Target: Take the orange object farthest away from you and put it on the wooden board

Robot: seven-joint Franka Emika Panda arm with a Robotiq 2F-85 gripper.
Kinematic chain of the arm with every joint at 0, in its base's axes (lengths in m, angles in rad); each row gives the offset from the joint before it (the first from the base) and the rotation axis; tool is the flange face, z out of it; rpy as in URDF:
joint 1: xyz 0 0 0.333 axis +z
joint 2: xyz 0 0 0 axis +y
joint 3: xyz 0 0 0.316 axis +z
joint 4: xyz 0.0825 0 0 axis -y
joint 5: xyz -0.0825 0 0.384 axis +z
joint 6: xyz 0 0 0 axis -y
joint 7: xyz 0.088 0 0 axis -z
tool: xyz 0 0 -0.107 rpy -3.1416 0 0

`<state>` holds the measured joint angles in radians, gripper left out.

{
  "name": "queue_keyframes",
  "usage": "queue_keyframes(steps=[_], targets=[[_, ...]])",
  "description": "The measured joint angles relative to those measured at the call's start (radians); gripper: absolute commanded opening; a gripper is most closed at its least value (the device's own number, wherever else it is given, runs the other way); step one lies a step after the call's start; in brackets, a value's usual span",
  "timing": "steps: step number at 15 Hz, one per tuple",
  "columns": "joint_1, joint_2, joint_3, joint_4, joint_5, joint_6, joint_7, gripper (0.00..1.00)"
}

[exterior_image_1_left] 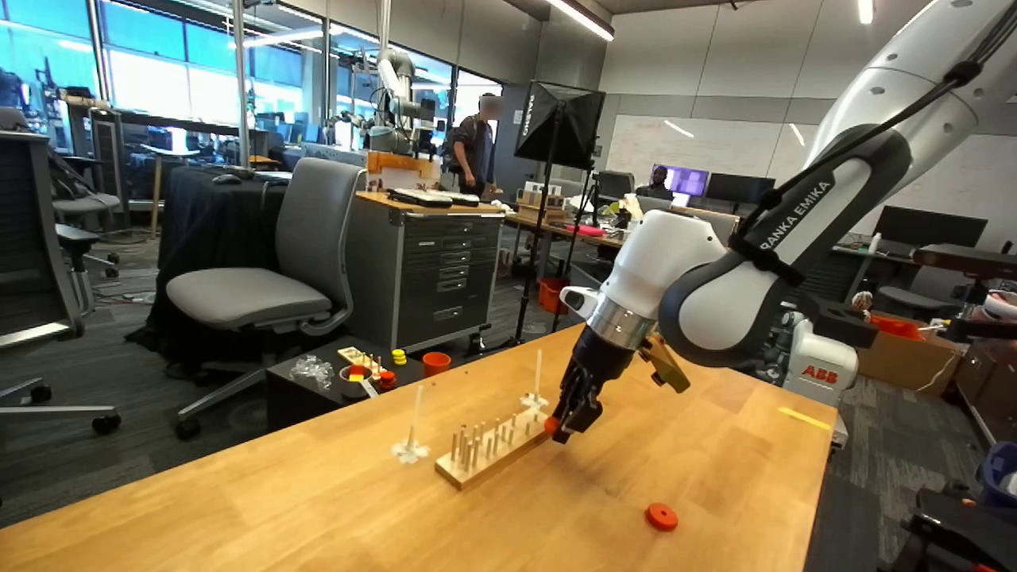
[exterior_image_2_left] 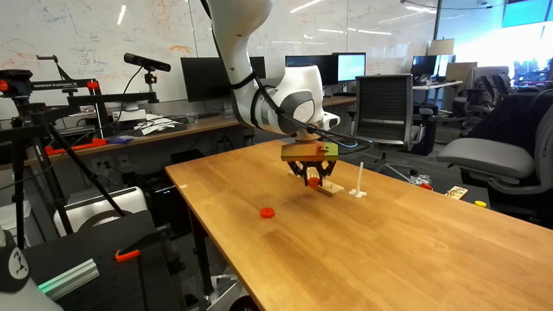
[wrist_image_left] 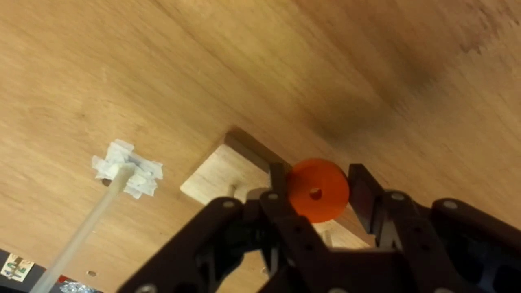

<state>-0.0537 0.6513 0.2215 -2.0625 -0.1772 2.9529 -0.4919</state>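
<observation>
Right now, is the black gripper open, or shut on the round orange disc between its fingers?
The gripper is shut on the orange disc: the wrist view shows fingers against both sides.

A robotics lab, part office: in an exterior view, an ABB-marked robot [exterior_image_1_left: 826,349] at lower right, a softbox [exterior_image_1_left: 556,123] at upper centre, a grey chair [exterior_image_1_left: 246,294] at left; in an exterior view, a scribbled whiteboard [exterior_image_2_left: 86,23] and monitors [exterior_image_2_left: 351,68] in the upper half.

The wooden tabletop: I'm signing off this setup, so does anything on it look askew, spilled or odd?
The white tape does, in the wrist view: it lies ragged and uneven around the foot of a thin rod, suggesting a makeshift mount. Nothing looks spilled.
</observation>
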Motion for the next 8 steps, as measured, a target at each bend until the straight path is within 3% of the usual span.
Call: queue_keyframes(steps=[8], targets=[[0.071, 0.001, -0.02, 0.066, 0.0, -0.017, 0.122, 0.18]])
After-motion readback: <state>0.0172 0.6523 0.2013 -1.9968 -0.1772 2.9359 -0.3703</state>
